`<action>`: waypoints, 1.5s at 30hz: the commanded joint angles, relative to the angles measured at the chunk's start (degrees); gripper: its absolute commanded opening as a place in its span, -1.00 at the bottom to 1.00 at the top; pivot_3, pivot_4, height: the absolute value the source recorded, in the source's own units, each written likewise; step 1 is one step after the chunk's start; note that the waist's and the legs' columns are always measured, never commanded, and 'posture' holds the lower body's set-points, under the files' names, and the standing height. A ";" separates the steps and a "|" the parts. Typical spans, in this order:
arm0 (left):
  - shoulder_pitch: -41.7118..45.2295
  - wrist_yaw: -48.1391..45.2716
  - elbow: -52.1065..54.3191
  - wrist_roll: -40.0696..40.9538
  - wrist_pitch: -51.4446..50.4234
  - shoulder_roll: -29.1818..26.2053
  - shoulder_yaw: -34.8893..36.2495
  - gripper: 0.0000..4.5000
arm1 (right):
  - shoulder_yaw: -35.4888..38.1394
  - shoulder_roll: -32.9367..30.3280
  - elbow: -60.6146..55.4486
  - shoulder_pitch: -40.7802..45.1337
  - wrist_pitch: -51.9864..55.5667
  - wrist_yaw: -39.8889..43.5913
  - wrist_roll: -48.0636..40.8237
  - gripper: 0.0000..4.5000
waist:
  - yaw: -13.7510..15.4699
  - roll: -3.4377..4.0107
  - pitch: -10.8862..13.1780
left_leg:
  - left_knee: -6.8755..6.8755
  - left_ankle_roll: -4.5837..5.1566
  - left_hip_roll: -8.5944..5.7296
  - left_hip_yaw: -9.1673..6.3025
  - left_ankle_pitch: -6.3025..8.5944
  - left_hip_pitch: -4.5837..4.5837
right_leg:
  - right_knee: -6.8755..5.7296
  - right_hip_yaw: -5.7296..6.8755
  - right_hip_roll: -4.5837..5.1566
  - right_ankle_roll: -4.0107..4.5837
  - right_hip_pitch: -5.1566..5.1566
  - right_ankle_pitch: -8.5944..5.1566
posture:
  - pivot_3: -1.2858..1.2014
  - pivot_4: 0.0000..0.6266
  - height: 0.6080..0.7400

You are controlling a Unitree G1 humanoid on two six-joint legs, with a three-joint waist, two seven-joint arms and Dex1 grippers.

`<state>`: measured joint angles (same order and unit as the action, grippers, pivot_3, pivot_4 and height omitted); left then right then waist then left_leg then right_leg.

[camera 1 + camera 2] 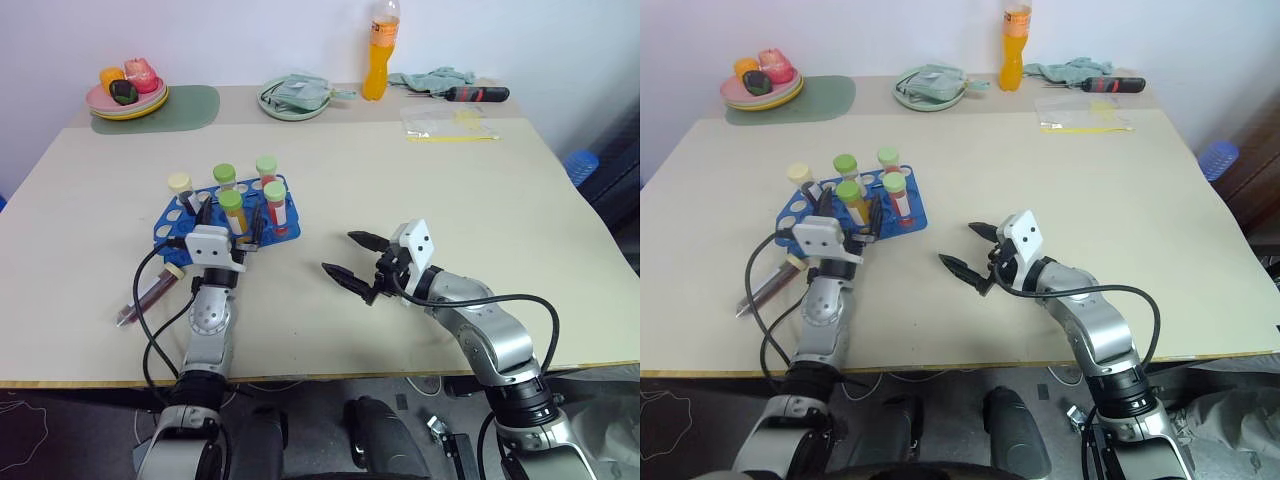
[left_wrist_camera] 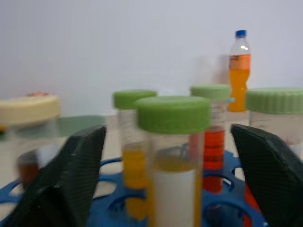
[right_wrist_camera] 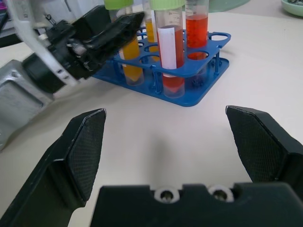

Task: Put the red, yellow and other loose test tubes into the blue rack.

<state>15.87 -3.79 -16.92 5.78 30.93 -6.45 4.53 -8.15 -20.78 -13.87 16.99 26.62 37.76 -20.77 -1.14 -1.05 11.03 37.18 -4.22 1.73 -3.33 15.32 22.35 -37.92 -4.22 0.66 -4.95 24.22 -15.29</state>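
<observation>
The blue rack [image 1: 222, 212] sits on the tabletop [image 1: 400, 200], left of centre, with five capped tubes standing upright in it. Four carry green caps: one yellow-filled tube [image 1: 233, 212] at the near side, one red-filled tube [image 1: 275, 201] beside it to the right, and two more behind, [image 1: 224, 177] and [image 1: 266, 167]. A cream-capped tube [image 1: 180, 186] stands at the rack's far left corner. One loose tube [image 1: 150, 293] with dark red contents and a cream cap lies flat on the tabletop, near the rack's left front, just beside the left arm.

The left claw [image 1: 229, 222] is at the rack's near edge, fingers spread apart on either side of the near yellow tube; in the left wrist view that tube stands between the two fingers [image 2: 71, 175] with a gap on each side, so the claw is released and grips nothing. The right claw [image 1: 353, 260] hangs over bare tabletop, right of the rack and well apart from it, its fingers wide and empty, pointing toward the rack.

Along the far edge are a plate of toy food [image 1: 128, 98] on a green mat [image 1: 190, 105], a bowl with a cloth [image 1: 295, 97], an orange bottle [image 1: 377, 55], a screwdriver [image 1: 478, 94] and a clear bag [image 1: 445, 124].
</observation>
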 commanded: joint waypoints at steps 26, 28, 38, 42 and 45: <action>-5.55 -9.82 40.16 52.91 -118.99 -67.93 14.29 0.93 | -3.46 -18.40 -11.23 4.74 1.71 25.29 -4.63 1.00 | -1.44 -0.20 0.23 | -0.07 0.03 0.03 -0.10 0.02 0.01 | -0.09 0.14 -0.03 0.12 0.12 -0.10 | 0.03 -0.52 1.00; -1.43 -12.58 36.06 49.39 -117.12 -69.10 7.90 0.93 | -3.44 -18.85 -12.03 4.63 2.00 25.80 -5.19 1.00 | -1.41 -0.18 0.22 | -0.12 0.02 0.03 -0.08 0.02 0.00 | -0.06 0.13 -0.02 0.14 0.13 -0.11 | 0.03 -0.52 1.00; 16.93 -27.10 22.50 31.11 -107.71 -65.26 -19.04 0.93 | -3.92 -17.30 -16.21 0.98 3.49 20.34 -4.98 1.00 | -1.42 -0.21 0.22 | -0.08 0.02 0.02 -0.06 0.02 0.10 | -0.07 0.13 -0.03 0.16 0.20 -0.12 | 0.03 -0.52 1.00; 20.00 -34.12 20.37 25.40 -104.41 -65.46 -25.41 0.33 | -4.08 -16.86 -17.10 0.32 4.17 18.84 -5.23 1.00 | -1.39 -0.22 0.22 | -0.06 0.02 0.03 -0.06 0.02 0.11 | -0.10 0.12 -0.05 0.16 0.22 -0.12 | 0.03 -0.52 1.00; 21.21 -37.92 19.27 21.87 -102.94 -65.80 -27.87 -0.34 | -4.05 -16.76 -17.12 0.15 4.00 18.57 -5.10 1.00 | -1.37 -0.23 0.21 | -0.04 0.02 0.03 -0.05 0.02 0.12 | -0.10 0.12 -0.05 0.16 0.22 -0.12 | 0.03 -0.52 1.00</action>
<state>36.08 -39.86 2.99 30.60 -72.98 -70.95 -22.57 -12.81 -37.75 -28.84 17.11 30.93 56.59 -25.05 -2.51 -1.28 11.24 37.14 -4.20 1.76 -3.38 15.34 22.47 -38.03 -4.10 0.61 -4.80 24.44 -15.41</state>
